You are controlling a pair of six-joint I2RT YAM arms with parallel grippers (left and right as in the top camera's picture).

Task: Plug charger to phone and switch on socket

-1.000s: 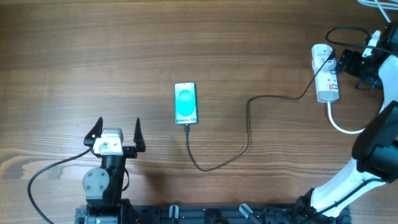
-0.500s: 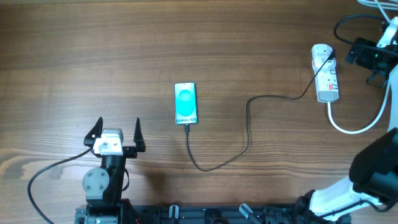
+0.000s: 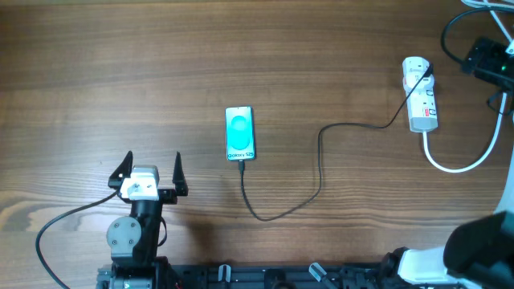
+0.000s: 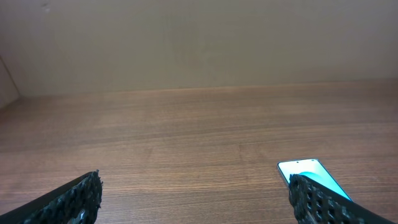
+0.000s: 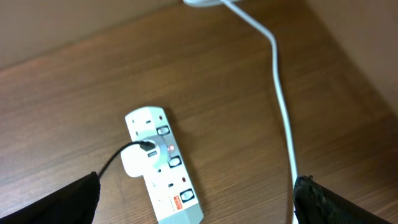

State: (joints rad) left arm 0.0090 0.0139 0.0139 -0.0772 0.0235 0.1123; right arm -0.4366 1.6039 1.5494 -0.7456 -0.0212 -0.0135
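The phone (image 3: 240, 134) lies flat mid-table with its cyan screen up; its corner shows in the left wrist view (image 4: 308, 171). The thin black charger (image 3: 320, 168) meets the phone's near end, loops across the wood and runs to the plug in the white socket (image 3: 419, 95). My left gripper (image 3: 150, 170) stands open near the front edge, left of the phone, with nothing between its fingers (image 4: 194, 186). My right gripper (image 5: 198, 190) is open above and right of the socket (image 5: 163, 168), touching nothing. A small red dot shows on the socket.
A thick white cable (image 3: 454, 164) curves from the socket's near end toward the right edge; a white cable also shows in the right wrist view (image 5: 280, 93). The right arm (image 3: 488, 58) sits at the far right corner. A black wire (image 3: 56, 225) trails by the left arm's base.
The right arm has pulled away from the socket, up and to the right toward the table's corner. The left arm, phone and charger have not moved.
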